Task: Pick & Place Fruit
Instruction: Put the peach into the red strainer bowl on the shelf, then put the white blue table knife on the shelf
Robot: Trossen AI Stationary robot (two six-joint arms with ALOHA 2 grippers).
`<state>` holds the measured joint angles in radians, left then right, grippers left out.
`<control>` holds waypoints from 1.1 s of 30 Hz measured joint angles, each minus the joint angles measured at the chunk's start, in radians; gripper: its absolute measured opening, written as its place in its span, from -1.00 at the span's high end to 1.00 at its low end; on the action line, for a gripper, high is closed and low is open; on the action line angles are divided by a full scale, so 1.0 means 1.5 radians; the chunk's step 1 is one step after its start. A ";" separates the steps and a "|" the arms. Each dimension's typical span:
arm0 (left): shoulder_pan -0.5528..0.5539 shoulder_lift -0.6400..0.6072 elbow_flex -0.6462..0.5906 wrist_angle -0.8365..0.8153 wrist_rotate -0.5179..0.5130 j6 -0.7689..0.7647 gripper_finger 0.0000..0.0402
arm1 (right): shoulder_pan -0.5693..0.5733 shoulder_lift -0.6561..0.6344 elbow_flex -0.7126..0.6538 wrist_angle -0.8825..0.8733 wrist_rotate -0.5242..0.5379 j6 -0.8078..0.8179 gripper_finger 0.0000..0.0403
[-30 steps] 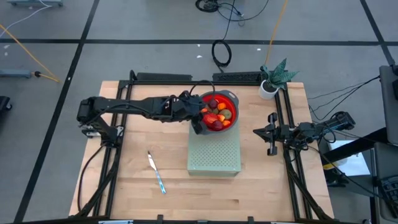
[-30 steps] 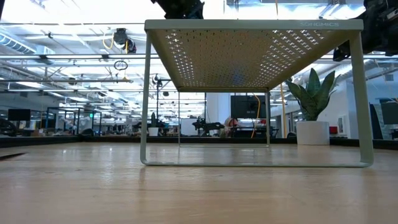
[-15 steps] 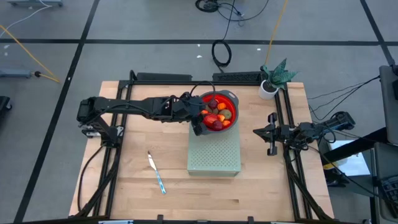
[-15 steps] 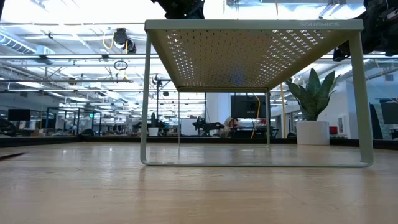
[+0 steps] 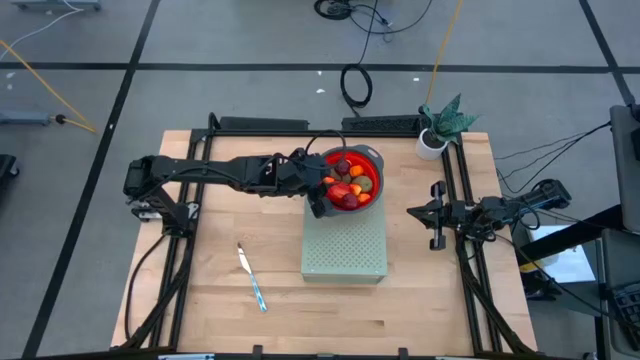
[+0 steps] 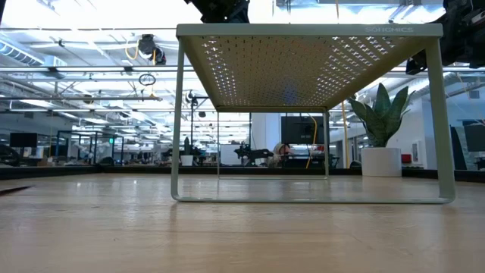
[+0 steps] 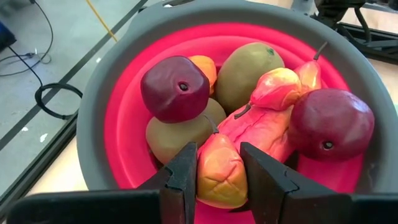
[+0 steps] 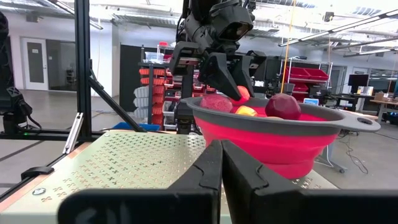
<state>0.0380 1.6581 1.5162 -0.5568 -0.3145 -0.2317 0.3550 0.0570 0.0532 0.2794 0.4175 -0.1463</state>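
A red collapsible bowl with a grey rim (image 5: 377, 161) stands on the far end of a pale green perforated stand (image 5: 345, 250). It holds the fruit: two dark red balls (image 7: 174, 87) (image 7: 329, 121), two brown-green ovals (image 7: 249, 68) (image 7: 177, 134), a small orange ball (image 7: 205, 65) and an elongated red-orange piece (image 7: 264, 127). My left gripper (image 7: 219, 152) reaches into the bowl from its left side and is part open around a small yellow-and-red pear-shaped fruit (image 7: 217, 177). My right gripper (image 5: 437, 215) waits shut, right of the stand. My left gripper has the pear-shaped fruit's body (image 7: 214, 186) between its two fingers (image 7: 183, 177), coming from above and pointing down into the bowl (image 8: 239, 90). The fruit's stem end (image 7: 214, 140) points away from the wrist. Whether it rests on the fruit under it, I cannot tell.
A thin knife with a light-blue handle (image 5: 252, 278) lies on the wooden table left of the stand. A potted plant (image 5: 440, 125) stands at the far right corner. In the low view the stand's top (image 6: 303, 30) spans overhead on thin legs.
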 joint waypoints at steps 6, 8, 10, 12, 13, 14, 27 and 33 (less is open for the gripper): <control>0.000 0.000 0.000 0.000 0.000 -0.004 0.48 | 0.000 0.000 0.000 0.000 0.000 0.000 1.00; 0.000 0.000 0.000 0.000 0.000 -0.004 0.48 | 0.000 0.000 0.000 0.000 0.000 0.000 1.00; 0.000 0.000 0.000 0.000 0.001 -0.005 0.48 | 0.000 0.000 0.000 0.000 0.000 0.000 1.00; 0.000 0.000 0.000 0.000 0.004 -0.005 0.48 | 0.000 0.000 0.000 0.000 0.000 0.000 1.00; 0.000 0.000 0.000 0.000 0.006 -0.006 0.48 | 0.000 0.000 0.000 0.000 0.000 0.000 1.00; 0.000 0.000 0.000 0.000 0.006 -0.009 0.48 | 0.000 0.000 0.000 0.000 0.000 0.000 1.00; 0.000 0.000 0.000 0.000 0.006 -0.029 0.26 | 0.000 0.000 0.000 0.000 0.000 0.000 1.00; 0.000 -0.002 0.000 0.000 0.006 -0.024 0.04 | 0.000 0.000 0.000 0.000 0.000 0.000 1.00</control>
<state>0.0380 1.6556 1.5162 -0.5571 -0.3050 -0.2672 0.3551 0.0570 0.0535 0.2790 0.4175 -0.1463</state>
